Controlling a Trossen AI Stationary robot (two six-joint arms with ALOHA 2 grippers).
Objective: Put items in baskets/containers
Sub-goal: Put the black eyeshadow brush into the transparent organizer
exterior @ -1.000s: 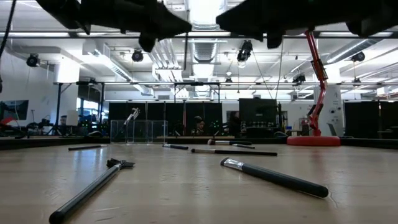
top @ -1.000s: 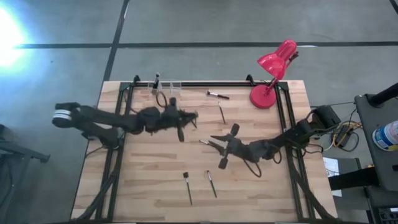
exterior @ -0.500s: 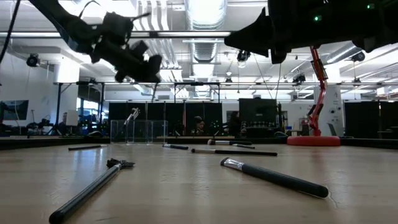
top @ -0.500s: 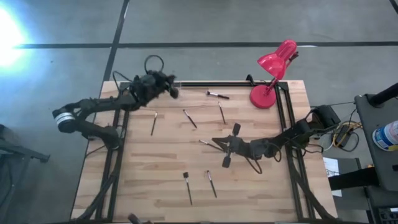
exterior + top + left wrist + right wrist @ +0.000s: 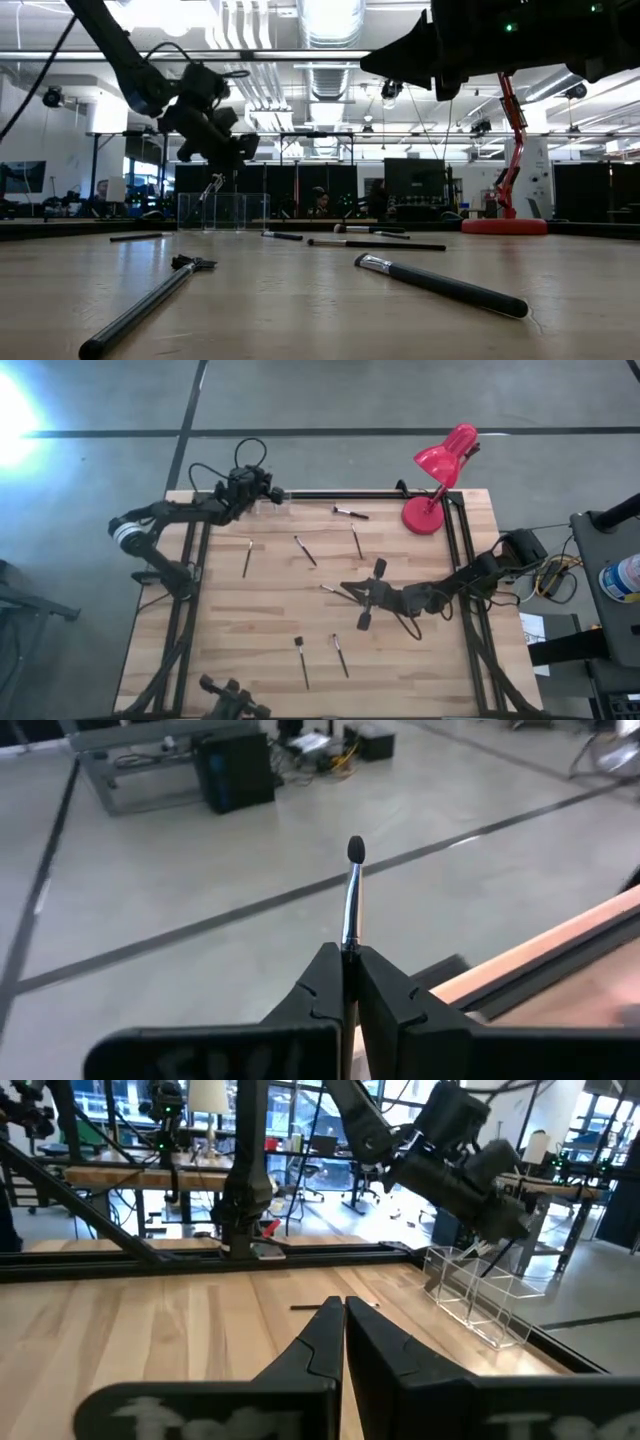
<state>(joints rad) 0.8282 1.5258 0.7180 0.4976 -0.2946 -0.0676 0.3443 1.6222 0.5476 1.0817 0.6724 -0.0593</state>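
Brush clamped in left gripper, handle hidden, clear containers faint, right gripper closed empty.

Probably a robotics lab: workbenches, concrete floor.

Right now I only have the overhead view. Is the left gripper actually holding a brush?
Observer: Yes, the left wrist view shows the left gripper shut on a brush, bristle tip pointing away.
Operator: Is it down in the clear container?
Observer: No, the low view shows it hanging above the clear container.
Operator: And the right gripper?
Observer: Its wrist view shows the right gripper shut, high over the table.
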